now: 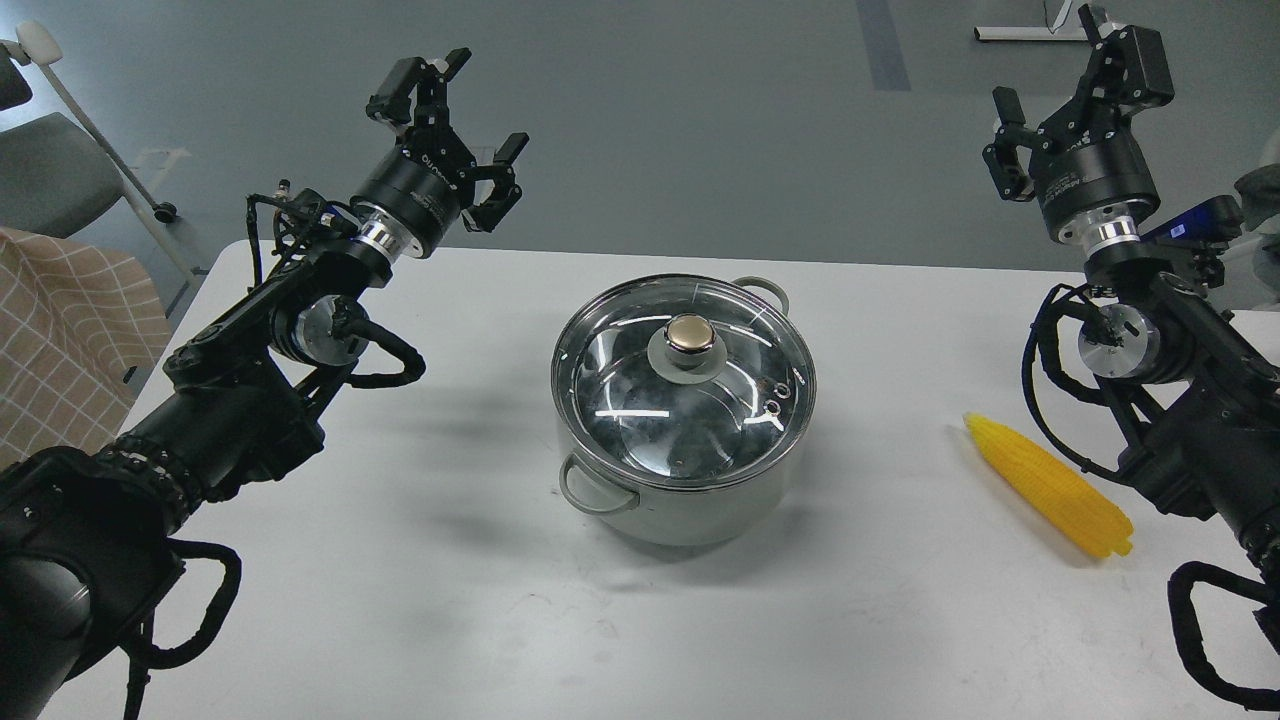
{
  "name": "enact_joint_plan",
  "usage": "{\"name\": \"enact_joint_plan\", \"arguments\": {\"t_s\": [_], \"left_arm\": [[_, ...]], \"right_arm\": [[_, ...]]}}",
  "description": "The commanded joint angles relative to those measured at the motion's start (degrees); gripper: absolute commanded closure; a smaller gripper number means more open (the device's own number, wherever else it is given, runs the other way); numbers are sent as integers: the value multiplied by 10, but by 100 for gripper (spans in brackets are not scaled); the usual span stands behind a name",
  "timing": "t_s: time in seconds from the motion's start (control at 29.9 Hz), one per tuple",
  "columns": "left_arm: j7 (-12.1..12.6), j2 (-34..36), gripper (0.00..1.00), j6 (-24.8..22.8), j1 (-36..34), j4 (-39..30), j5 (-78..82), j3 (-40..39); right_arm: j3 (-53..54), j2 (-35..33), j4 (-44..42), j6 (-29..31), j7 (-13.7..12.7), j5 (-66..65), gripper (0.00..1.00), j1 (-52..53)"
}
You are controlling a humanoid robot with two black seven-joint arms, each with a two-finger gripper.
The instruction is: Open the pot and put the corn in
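The pale grey-green pot (672, 508) stands in the middle of the white table, closed by a round glass lid (684, 385) with a brass-coloured knob (690, 333). The yellow corn (1048, 485) lies on the table to the pot's right, pointed end towards the pot. My left gripper (455, 105) is raised above the table's far left edge, open and empty, well left of the pot. High at the far right, my right gripper (1070, 70) is open and empty too, above and behind the corn.
The white table (400, 600) carries only the pot and corn. A chair with a checked cloth (60, 330) stands off the table's left side. Grey floor lies beyond the far edge.
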Motion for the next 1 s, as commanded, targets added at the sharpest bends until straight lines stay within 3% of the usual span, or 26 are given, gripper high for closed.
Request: {"name": "enact_joint_plan", "arguments": {"t_s": [0.0, 0.97], "left_arm": [[1, -1, 2, -1, 0, -2, 0, 1], [6, 22, 2, -1, -2, -41, 3, 10]], "right_arm": [[0, 2, 1, -1, 0, 1, 0, 0], [-6, -2, 32, -1, 0, 2, 0, -2]]}}
